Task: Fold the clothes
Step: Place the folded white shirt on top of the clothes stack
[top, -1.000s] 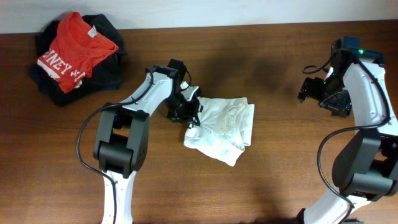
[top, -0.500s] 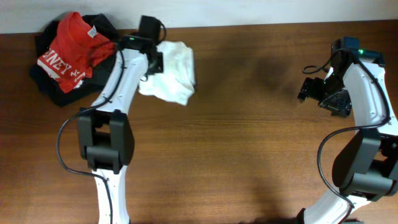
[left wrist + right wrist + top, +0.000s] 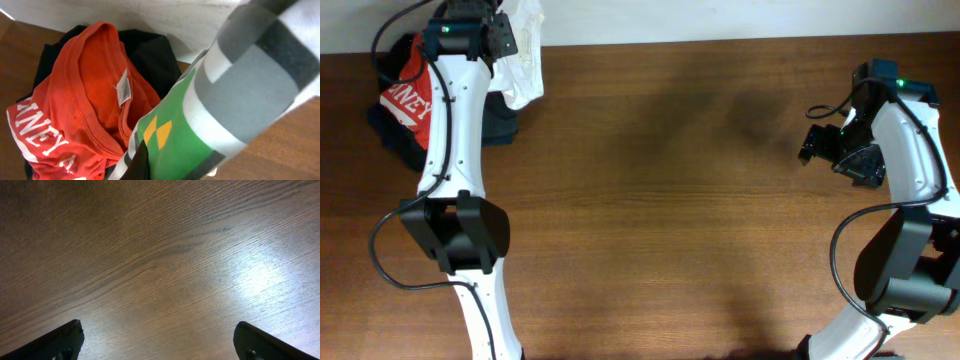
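Observation:
The folded white T-shirt [image 3: 526,55] hangs bunched at the table's far left back edge, with my left gripper [image 3: 503,33] shut on it. In the left wrist view its green-and-black print [image 3: 200,135] fills the right side, and one dark finger [image 3: 141,162] shows pressed against the cloth. The shirt hangs right beside the pile of other garments, partly over its right edge. My right gripper [image 3: 823,143] hovers over bare wood at the far right. It is open, with nothing between its fingers [image 3: 67,337].
A red T-shirt with white lettering [image 3: 408,95] [image 3: 85,110] lies on dark garments [image 3: 500,120] [image 3: 150,55] in the back left corner. A pale wall [image 3: 720,18] runs behind the brown wooden table [image 3: 670,200].
My left arm has swung the white T-shirt from the table's middle up and left to the back corner beside the pile. The right arm has not moved.

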You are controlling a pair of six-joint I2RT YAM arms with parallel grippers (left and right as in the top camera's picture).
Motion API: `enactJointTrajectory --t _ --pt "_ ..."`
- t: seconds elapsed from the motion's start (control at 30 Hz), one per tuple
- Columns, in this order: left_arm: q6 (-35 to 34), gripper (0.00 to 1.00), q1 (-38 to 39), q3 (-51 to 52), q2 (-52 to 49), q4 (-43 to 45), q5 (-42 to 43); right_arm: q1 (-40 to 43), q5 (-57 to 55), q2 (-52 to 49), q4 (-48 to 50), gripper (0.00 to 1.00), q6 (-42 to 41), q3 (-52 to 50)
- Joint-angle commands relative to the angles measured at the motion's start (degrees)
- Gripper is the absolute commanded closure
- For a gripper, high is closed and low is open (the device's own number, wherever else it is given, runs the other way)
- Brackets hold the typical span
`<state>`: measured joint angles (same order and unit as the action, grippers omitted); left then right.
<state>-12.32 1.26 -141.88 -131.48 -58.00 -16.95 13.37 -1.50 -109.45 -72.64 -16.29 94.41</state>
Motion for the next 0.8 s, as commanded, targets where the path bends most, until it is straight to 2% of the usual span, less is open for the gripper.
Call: enactJointTrajectory --t 0.0,0.13,0.23,0.47,0.53,0.77 --pt "-6.3 0.97 -2.8 -2.0 0.1 0.1 -0.8 0.2 -0.5 1.0 0.0 0.01 -0.3 0.7" --pt "-6.4 0.97 -4.8 -1.9 0.1 0.6 -0.4 0.2 -0.5 1.0 0.0 0.01 -0.3 0.7" --pt "-6.3 0.99 -4.6 -2.0 1.3 0.8 7.8 0.2 -0.5 1.0 0.0 0.01 -0.3 0.7" --pt "-10.2 0.99 -3.2 -2.6 4.9 2.0 8.9 0.2 -0.5 1.0 0.0 0.01 -0.3 0.7" --pt "-10.4 0.99 -3.2 -2.6 4.9 2.0 11.9 0.2 -0.5 1.0 0.0 0.01 -0.3 0.7" --pt "-13.5 0.99 -4.8 -3.7 5.0 2.0 10.9 0.2 -0.5 1.0 0.0 0.01 -0.3 0.7"
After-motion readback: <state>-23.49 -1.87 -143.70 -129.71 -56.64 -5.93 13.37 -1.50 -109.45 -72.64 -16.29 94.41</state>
